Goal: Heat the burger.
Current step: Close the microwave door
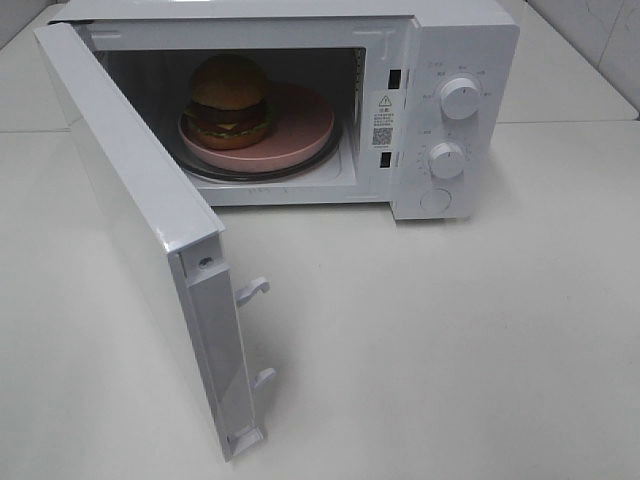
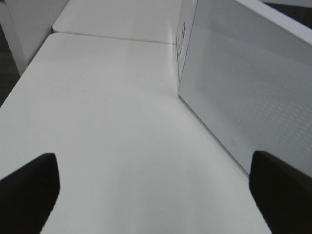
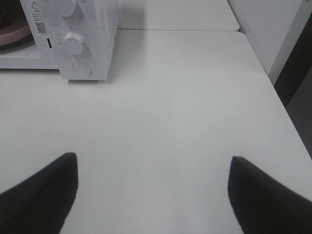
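Around me a lab-style mock kitchen bench, plain white tables (image 1: pixel 450 350) pushed edge to edge with a seam between, a white countertop microwave (image 1: pixel 490 60) set on them, pale tiled wall (image 1: pixel 600 40) behind, dark floor (image 3: pixel 301 117) beyond my side.

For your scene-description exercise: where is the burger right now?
In the exterior high view, the burger sits on the pink plate inside the open microwave, toward the plate's left side.
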